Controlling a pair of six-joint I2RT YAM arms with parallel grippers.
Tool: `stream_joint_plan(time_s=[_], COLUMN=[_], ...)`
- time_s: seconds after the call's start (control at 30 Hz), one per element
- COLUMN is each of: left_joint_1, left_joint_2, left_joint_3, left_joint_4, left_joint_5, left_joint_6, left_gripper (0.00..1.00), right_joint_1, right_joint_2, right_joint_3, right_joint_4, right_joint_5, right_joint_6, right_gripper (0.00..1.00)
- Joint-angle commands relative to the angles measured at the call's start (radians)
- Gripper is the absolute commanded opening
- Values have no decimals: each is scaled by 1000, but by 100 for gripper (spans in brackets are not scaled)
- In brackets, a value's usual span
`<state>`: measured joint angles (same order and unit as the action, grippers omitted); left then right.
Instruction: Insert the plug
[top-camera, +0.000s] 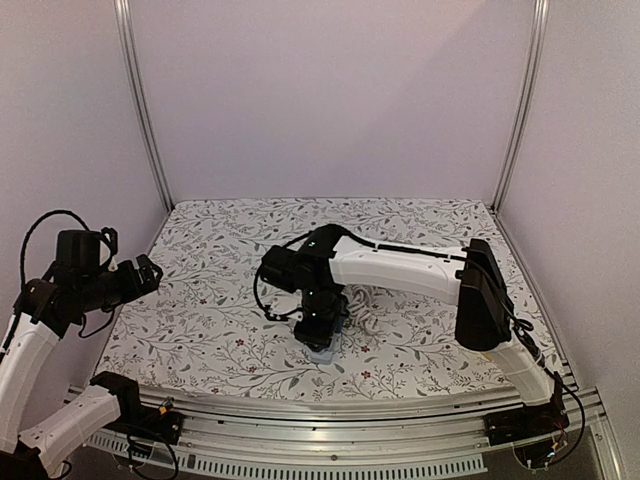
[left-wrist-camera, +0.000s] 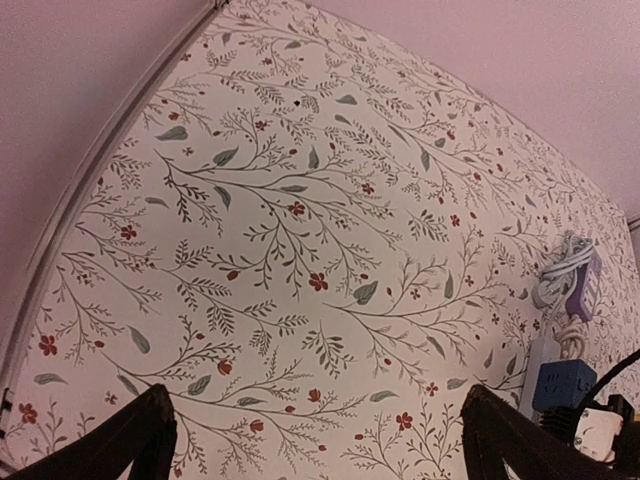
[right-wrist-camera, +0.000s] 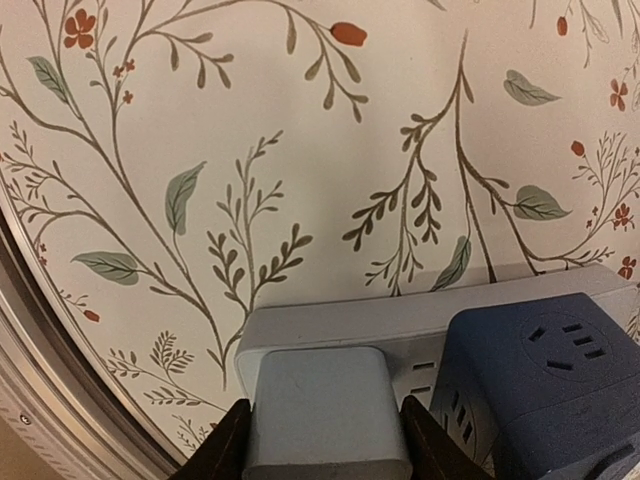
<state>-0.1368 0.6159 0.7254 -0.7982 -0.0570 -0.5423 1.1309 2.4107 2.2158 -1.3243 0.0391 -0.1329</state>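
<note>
The right gripper (right-wrist-camera: 325, 445) clamps the pale blue plug (right-wrist-camera: 325, 405) between both fingers; the plug's long axis runs along the fingers, its far end pointing down against the grey power strip (right-wrist-camera: 400, 325), just beside a dark blue cube adapter (right-wrist-camera: 545, 385); its prongs are hidden. The left gripper (left-wrist-camera: 320, 450) hovers with jaws spread wide over the floral cloth (left-wrist-camera: 300, 200), well apart from the strip.

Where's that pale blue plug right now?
Right wrist view, bottom centre: the pale blue plug sits between the jaws of the right arm, against the grey power strip, just left of the dark blue cube adapter.
</note>
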Motion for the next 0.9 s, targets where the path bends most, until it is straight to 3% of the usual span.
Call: stream_joint_plan(time_s=[0.0, 0.1, 0.17, 0.5, 0.6, 0.7, 0.87], left_joint_1=[6, 6, 6, 5, 5, 6, 3], left_joint_2=[8, 8, 8, 2, 2, 1, -2], left_joint_3=[-10, -10, -11, -9, -9, -7, -1], left_joint_4=[-5, -5, -6, -7, -7, -9, -18], left_joint_5=[-3, -3, -4, -3, -5, -15, -24], left_joint_6=[4, 3, 4, 1, 1, 2, -7], left_gripper=[100, 100, 99, 99, 100, 100, 100], right_joint_1=[11, 15, 17, 33, 34, 33, 29], right_joint_2=[58, 20, 6, -108, -131, -145, -189], right_joint_3=[-29, 12, 45, 92, 114, 136, 135], right_joint_4=[-115, -117, -138, -151, -145, -125, -75], right_joint_5=[34, 35, 41, 62, 131, 234, 371], right_joint_6=[13, 24, 35, 29, 48, 76, 112], right_gripper=[49, 68, 74, 82, 82, 98, 99])
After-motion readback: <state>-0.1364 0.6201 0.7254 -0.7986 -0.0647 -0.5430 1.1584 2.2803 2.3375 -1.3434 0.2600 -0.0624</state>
